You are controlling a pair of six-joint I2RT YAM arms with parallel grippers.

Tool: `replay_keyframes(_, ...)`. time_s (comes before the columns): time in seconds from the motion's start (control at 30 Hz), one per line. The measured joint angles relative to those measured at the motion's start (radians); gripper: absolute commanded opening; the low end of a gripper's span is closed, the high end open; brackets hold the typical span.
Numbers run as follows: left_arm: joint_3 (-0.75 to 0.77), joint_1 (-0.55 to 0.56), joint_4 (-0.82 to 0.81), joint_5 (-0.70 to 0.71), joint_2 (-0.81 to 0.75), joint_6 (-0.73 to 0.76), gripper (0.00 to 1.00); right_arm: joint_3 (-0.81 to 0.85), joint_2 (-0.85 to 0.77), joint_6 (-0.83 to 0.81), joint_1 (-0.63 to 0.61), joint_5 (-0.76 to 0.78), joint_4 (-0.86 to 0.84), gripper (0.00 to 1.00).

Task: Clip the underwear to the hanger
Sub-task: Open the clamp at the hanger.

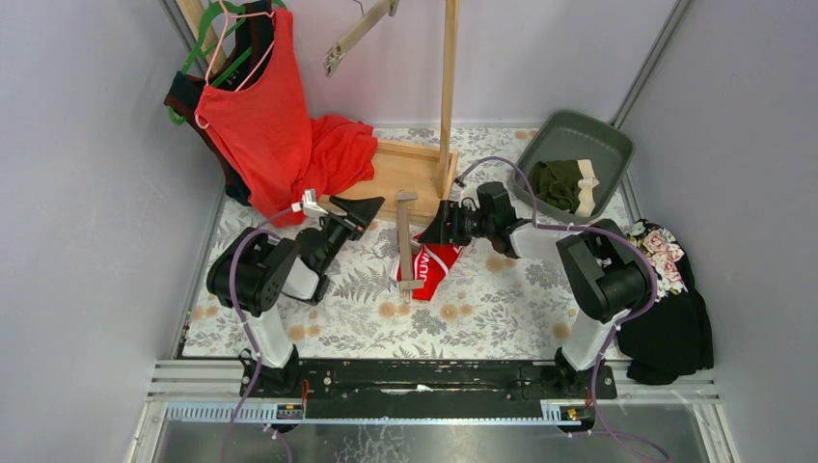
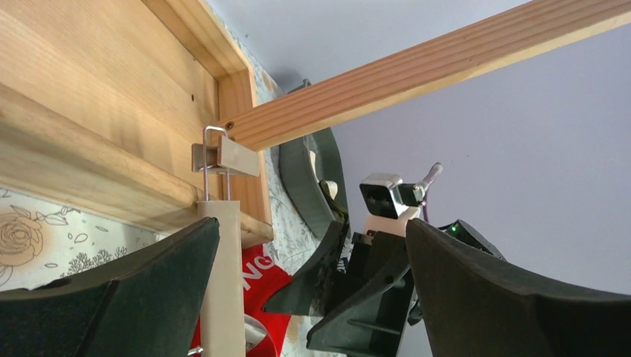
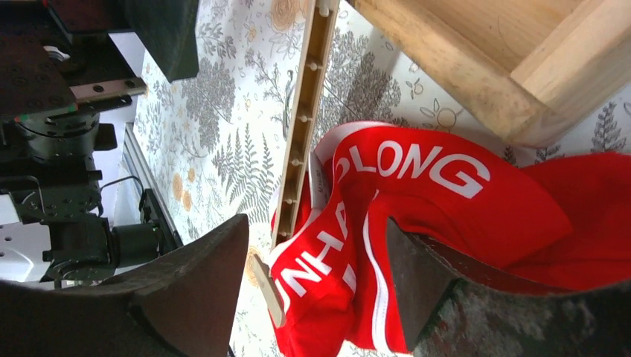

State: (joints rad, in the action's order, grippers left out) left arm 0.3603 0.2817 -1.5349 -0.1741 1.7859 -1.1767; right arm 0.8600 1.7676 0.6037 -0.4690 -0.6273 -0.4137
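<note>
The bright red underwear (image 1: 436,266) (image 3: 417,186), waistband lettered in white, lies bunched on the table against the lower end of a wooden hanger (image 1: 405,246) (image 3: 305,111). A clip (image 3: 268,288) at that end touches the waistband; whether it grips the cloth I cannot tell. My right gripper (image 1: 434,228) (image 3: 316,227) is open, its fingers apart on either side of the waistband. My left gripper (image 1: 363,208) (image 2: 312,297) is open near the hanger's upper end, with the bar (image 2: 222,282) just inside its left finger. The olive underwear (image 1: 564,183) lies in the grey bin.
A wooden stand's base (image 1: 405,174) and post (image 1: 449,87) rise just behind the hanger. A large red tank top (image 1: 260,116) hangs at the back left. The grey bin (image 1: 608,145) sits at the back right. Black floral cloth (image 1: 670,309) is heaped at the right edge.
</note>
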Motion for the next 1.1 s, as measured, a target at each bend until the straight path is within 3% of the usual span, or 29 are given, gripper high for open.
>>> replay_keyframes(0.4, 0.05, -0.032, 0.001, -0.108, 0.065, -0.084, 0.9, 0.164, 0.131, -0.017, -0.011, 0.014, -0.023, 0.72)
replay_keyframes(0.7, 0.05, -0.056, 0.001, -0.14, 0.089, -0.118, 0.9, 0.274, 0.259, -0.021, -0.062, 0.014, -0.026, 0.65)
replay_keyframes(0.8, 0.05, -0.068, 0.001, -0.148, 0.094, -0.131, 0.9, 0.277, 0.282, -0.017, -0.074, 0.008, -0.042, 0.52)
replay_keyframes(1.0, 0.06, -0.087, 0.001, -0.172, 0.116, -0.153, 0.89, 0.255, 0.291, 0.013, -0.077, 0.005, -0.115, 0.09)
replay_keyframes(1.1, 0.071, -0.087, 0.001, -0.184, 0.134, -0.168, 0.89, 0.222, 0.29, 0.073, -0.077, -0.008, -0.201, 0.03)
